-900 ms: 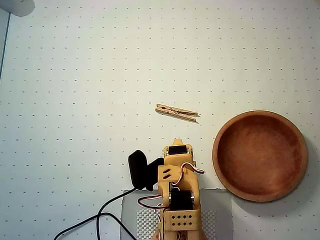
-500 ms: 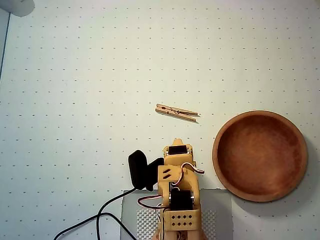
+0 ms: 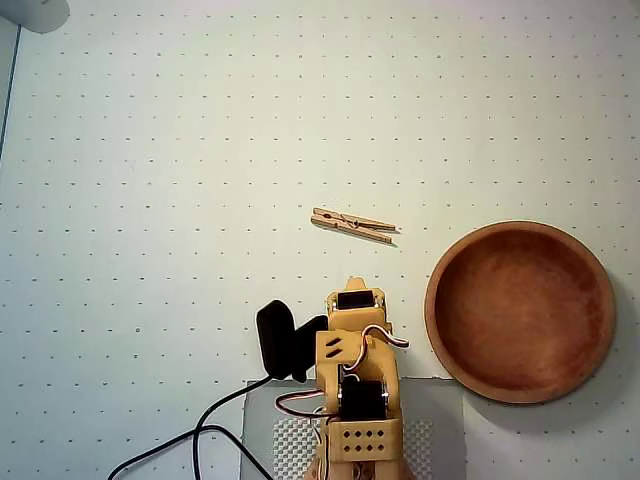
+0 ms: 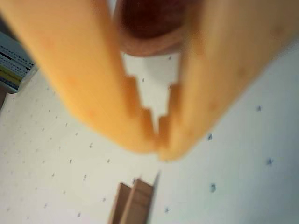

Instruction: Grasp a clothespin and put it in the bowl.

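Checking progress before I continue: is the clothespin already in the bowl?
No: in the overhead view the clothespin lies on the dotted mat, apart from the empty bowl.

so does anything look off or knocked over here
Nothing stands out. The clothespin lies flat and whole on the dotted mat, apart from the bowl, which sits upright and empty. The tool is shut, holding nothing.
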### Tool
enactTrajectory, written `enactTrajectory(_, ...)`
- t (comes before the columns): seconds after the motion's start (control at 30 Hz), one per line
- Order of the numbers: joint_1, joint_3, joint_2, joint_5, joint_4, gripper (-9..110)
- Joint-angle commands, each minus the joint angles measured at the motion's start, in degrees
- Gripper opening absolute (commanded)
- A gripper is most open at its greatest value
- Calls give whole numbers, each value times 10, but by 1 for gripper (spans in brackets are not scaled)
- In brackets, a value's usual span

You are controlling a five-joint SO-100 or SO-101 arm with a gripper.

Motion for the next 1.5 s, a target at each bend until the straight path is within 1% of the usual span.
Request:
enactTrajectory(0.0, 0, -12, 5, -2, -3, -3)
enactTrajectory(0.6, -6, -21, 6, -4, -3, -3)
enactTrajectory(0.73, 1, -94, 4, -16, 17, -3)
enactTrajectory(0.93, -4, -258, -12, -120, 79, -3)
enactTrajectory(1.03, -4, -358, -97, -171, 98, -3)
enactTrajectory(1.27, -1, -592, -399, -267, 132, -3)
enactTrajectory(1.47, -4, -779, -632, -399, 221, -3)
